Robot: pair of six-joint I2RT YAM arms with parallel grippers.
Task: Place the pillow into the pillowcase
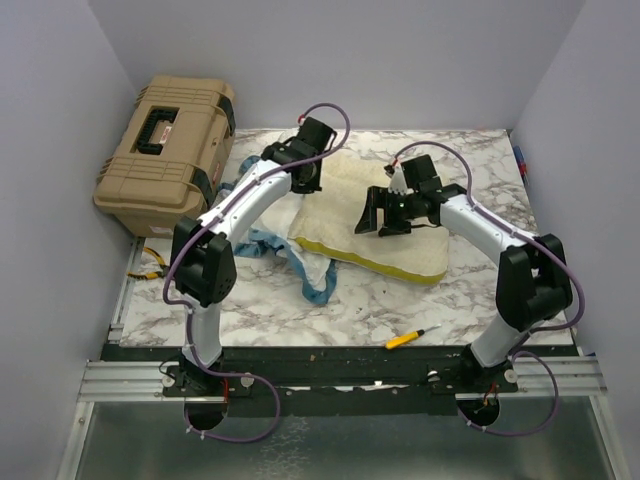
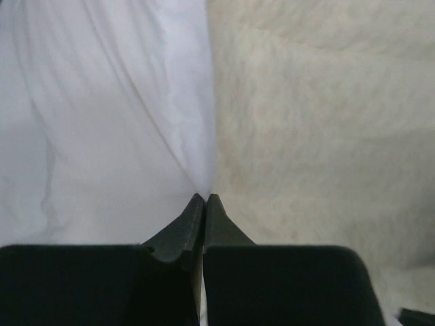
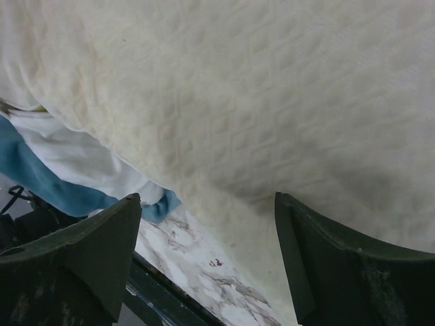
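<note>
**Cream pillow lies on the case, one gripper clamped, one spread**

Aluminium rails (image 1: 140, 380) run along the near edge and carry both arm bases. Just beyond them begins the glossy white, grey-veined marble-look table (image 1: 300, 310). A yellow-handled screwdriver (image 1: 412, 338) lies alone on it near the right arm's base.

Farther in, the pillowcase (image 1: 312, 272) lies as a rumpled heap, white cloth edged in soft blue trim. It pokes out from under the near-left corner of the pillow (image 1: 340, 215). The pillow is a plump rectangle of cream fabric with a mustard band along its near edge, and it rests on the table mid-way back, partly over the case. The pictures do not show whether any corner of it sits inside the case.

The right gripper (image 1: 383, 218) hangs over the middle of the pillow with its jaws spread wide and nothing between them. Its wrist camera shows what the overhead view cannot: the cover is pressed into a small diamond quilting. It also shows the white and blue cloth peeking out below the pillow's rounded edge, beside one dark finger (image 3: 88, 258).

The left gripper (image 1: 305, 185) reaches the pillow's far-left side. In its own view the fingers (image 2: 194, 224) are clenched tight. Their tips sit right where smooth, creased white cloth meets the nubbly cream pillow. I cannot tell whether a fold is caught between them.

Farthest back on the left, a tan ribbed plastic hard case (image 1: 165, 155) stands closed, with a black handle on its lid.
</note>
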